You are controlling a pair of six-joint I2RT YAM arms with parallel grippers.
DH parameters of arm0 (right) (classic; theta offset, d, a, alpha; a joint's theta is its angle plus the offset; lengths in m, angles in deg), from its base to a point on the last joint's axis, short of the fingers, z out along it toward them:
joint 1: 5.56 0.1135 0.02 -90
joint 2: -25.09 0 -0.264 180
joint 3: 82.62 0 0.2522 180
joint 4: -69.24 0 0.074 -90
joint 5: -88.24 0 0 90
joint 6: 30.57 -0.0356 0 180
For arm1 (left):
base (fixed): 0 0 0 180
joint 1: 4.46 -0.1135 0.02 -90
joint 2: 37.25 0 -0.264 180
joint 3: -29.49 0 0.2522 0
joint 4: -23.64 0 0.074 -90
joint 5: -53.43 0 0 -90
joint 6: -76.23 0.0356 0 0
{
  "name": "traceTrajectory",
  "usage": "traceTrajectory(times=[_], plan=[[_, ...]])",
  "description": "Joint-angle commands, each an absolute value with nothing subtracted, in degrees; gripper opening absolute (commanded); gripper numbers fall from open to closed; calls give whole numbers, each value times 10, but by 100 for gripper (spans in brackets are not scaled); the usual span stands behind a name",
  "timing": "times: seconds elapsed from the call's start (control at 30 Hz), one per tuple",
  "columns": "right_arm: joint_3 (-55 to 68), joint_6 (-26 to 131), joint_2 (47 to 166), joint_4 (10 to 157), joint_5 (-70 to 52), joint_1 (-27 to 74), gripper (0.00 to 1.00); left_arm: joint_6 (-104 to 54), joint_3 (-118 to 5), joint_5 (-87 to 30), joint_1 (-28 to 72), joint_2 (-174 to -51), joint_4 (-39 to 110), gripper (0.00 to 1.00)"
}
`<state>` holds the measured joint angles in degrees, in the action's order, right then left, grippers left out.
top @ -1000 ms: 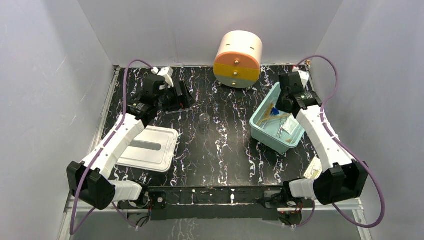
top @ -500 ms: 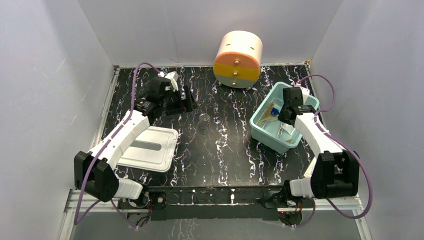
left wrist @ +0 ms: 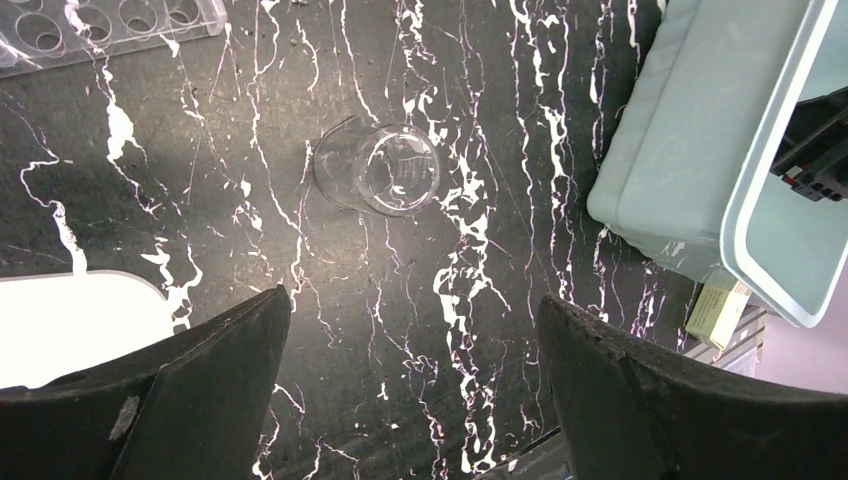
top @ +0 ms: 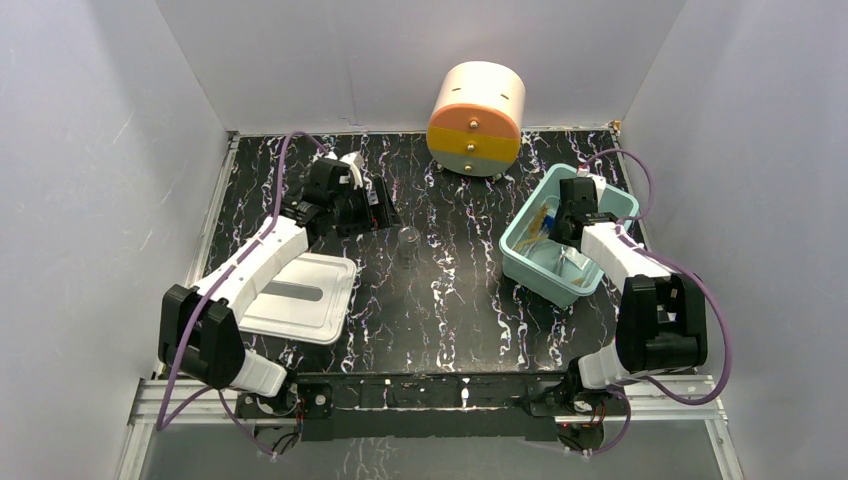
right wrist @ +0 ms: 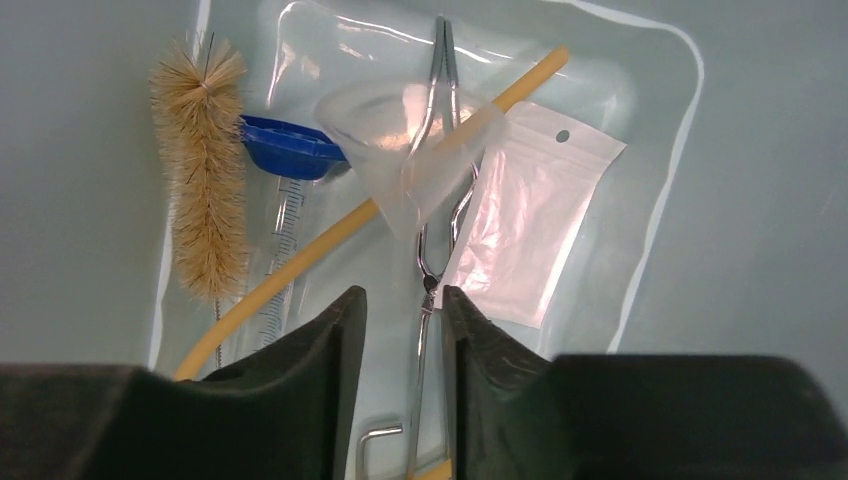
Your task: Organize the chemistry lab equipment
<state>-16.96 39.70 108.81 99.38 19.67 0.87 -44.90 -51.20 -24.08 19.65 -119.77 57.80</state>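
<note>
glass first: the small clear glass (left wrist: 378, 170) stands upright on the dark table (left wrist: 480, 380), between the tube rack (left wrist: 100, 25) and the green bin (left wrist: 680, 130), touching neither. my left hand (left wrist: 412, 300) hangs above it with the fingers spread wide and nothing in them. my right hand (right wrist: 402, 295) is down inside the bin, fingers only a little apart, and as far as i can see they hold nothing; the tongs (right wrist: 441, 70) lie right under the gap. beside them sit the brush (right wrist: 203, 190), the rubber tube (right wrist: 330, 235), the funnel (right wrist: 400, 150), the little bag (right wrist: 530, 215) and a blue cap (right wrist: 285, 148).

trouble i expect: the glass looks light and is hard to see, so if i come down off centre one finger could knock it over and it may roll. on the right, drawing up carelessly could catch the tongs or the funnel — dragging them over the rim.
</note>
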Motion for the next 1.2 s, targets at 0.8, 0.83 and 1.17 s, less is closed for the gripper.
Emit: traceTrajectory(times=[0.8,0.83,1.17], plan=[[-23,360,959,1140,28,6,64,-500,-688,-530,351,-1408,712,98],[-22,360,957,1140,26,7,64,-502,-697,-536,352,-1417,719,98],[-20,357,934,1114,-27,7,65,-514,-743,-529,353,-1513,742,73]])
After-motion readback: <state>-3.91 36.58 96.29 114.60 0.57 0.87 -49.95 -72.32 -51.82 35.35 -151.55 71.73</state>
